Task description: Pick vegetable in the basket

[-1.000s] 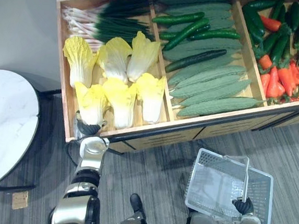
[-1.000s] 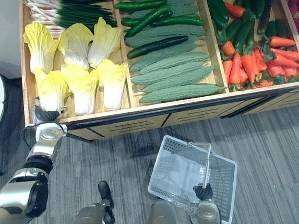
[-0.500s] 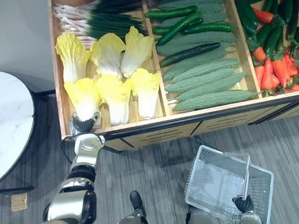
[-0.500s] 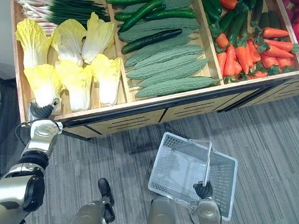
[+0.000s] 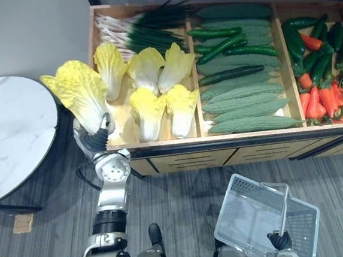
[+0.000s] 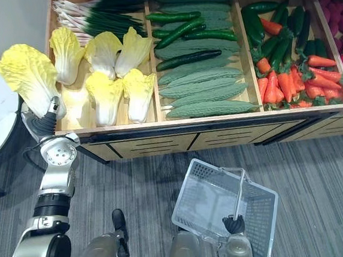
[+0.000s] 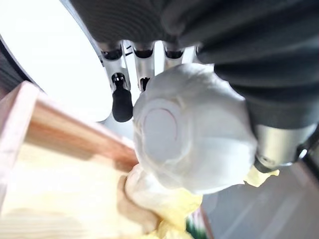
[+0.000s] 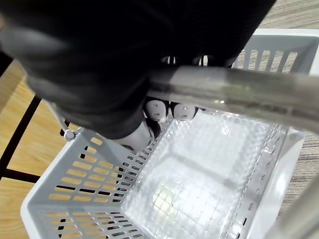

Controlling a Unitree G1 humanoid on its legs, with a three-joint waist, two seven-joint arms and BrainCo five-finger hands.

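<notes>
One cabbage (image 5: 81,93) is up in the left hand (image 5: 100,141), clear of the wooden stand (image 5: 249,135) and just off its left end, over the gap between the stand and a round white surface (image 5: 8,138). Its yellow leaves fan up and to the left, and its white stem end points down into the hand. The left wrist view shows that pale stem end (image 7: 194,144) seated against the palm with the fingers (image 7: 122,104) curled round it.

More cabbages (image 5: 150,102) lie in the stand's left compartment, in front of a bundle of spring onions (image 5: 144,30). The middle compartment holds cucumbers (image 5: 227,40) and bitter gourds (image 5: 252,102). The next one holds carrots (image 5: 324,97) and green peppers (image 5: 314,48).

Low on the right, the right hand (image 5: 279,240) carries a white plastic basket (image 5: 246,198) by its metal handle (image 5: 284,204), which stands raised. The right wrist view shows the bar (image 8: 234,92) crossing under the dark cover, with the fingers (image 8: 164,109) wrapped round it and the mesh bottom (image 8: 199,189) below. The basket hangs tilted above the grey striped floor (image 5: 183,196), in front of the stand and well apart from the held cabbage.
</notes>
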